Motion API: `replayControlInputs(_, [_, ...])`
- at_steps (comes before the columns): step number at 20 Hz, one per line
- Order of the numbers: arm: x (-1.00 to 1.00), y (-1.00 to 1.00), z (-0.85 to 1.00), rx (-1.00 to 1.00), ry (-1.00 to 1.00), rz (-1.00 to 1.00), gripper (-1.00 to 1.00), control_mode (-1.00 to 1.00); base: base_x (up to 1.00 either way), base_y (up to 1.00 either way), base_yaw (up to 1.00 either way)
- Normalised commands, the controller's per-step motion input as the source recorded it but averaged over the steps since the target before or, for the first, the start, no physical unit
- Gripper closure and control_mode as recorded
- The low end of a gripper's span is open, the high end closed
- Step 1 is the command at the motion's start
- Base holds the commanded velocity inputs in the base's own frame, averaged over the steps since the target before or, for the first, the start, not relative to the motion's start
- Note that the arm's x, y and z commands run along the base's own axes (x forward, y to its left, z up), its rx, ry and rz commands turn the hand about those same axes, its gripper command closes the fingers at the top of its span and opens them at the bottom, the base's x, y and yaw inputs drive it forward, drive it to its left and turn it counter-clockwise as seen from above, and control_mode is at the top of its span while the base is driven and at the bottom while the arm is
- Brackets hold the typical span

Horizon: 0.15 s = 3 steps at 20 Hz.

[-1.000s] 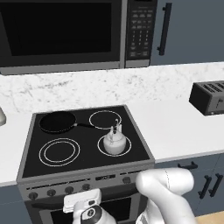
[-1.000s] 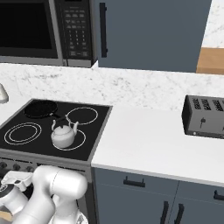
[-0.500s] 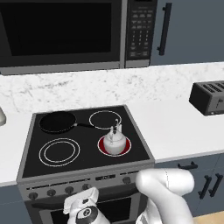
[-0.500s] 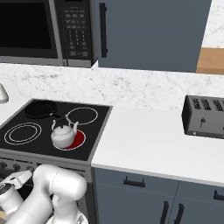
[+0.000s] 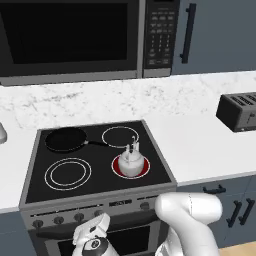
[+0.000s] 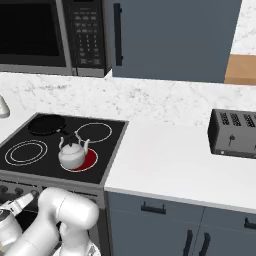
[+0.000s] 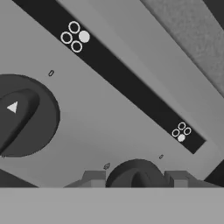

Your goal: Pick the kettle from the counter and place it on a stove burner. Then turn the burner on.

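- The white counter runs across the middle of the frame, on both sides of the black stove (image 5: 100, 160).
- The kettle (image 5: 131, 161) sits on the lower right burner (image 5: 143, 170), glowing red.
- The tool (image 7: 136, 178) flanks a dark knob (image 7: 135, 173) at bottom centre; whether it grips is unclear.

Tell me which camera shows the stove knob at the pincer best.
Hand view: the knob sits between the pincer fingertips, close up. The left base view shows the knob row small, with the wrist in front; the right base view shows only its near end.

Kitchen — stove (image 5: 100, 160), microwave (image 5: 70, 37), counter (image 6: 170, 160)
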Motion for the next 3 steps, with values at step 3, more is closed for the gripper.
replayControlInputs(3, [0.0, 0.0, 0.0, 0.0, 0.0, 0.0, -1.0, -1.0, 0.0, 0.0, 0.0])
